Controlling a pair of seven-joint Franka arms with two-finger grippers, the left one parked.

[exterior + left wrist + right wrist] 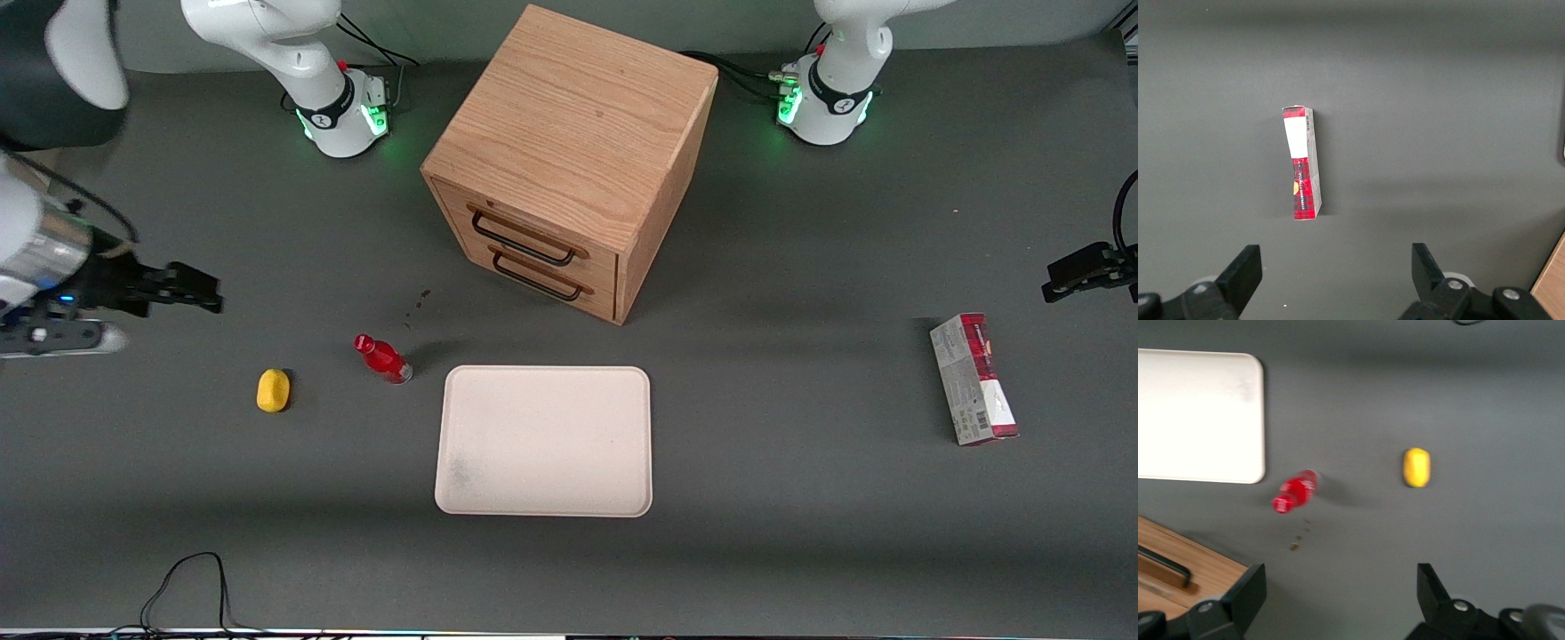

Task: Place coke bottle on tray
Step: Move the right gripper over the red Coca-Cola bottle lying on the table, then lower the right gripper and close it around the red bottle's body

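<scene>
Jaws: spread wide and empty, as the right wrist view shows; the gripper (pixel 191 289) hangs above the table at the working arm's end, well apart from the bottle.
Bottle (pixel 382 358): stands on the table, not yet on the tray, just beside the tray's corner that lies farthest from the front camera, toward the working arm's end.
Handling: probably light, stiff plastic with a smooth, rounded body, so it could slip or tip if nudged. It is tiny, so the fingers should close squarely across the red body below the cap, not on the cap itself.
Tray (pixel 544 442): flat near the table's middle, nothing on it, faintly smudged.
Lump (pixel 273 390): yellow, near the bottle, toward the working arm's edge.
Cabinet (pixel 569 160): farther from the camera than the tray.
</scene>
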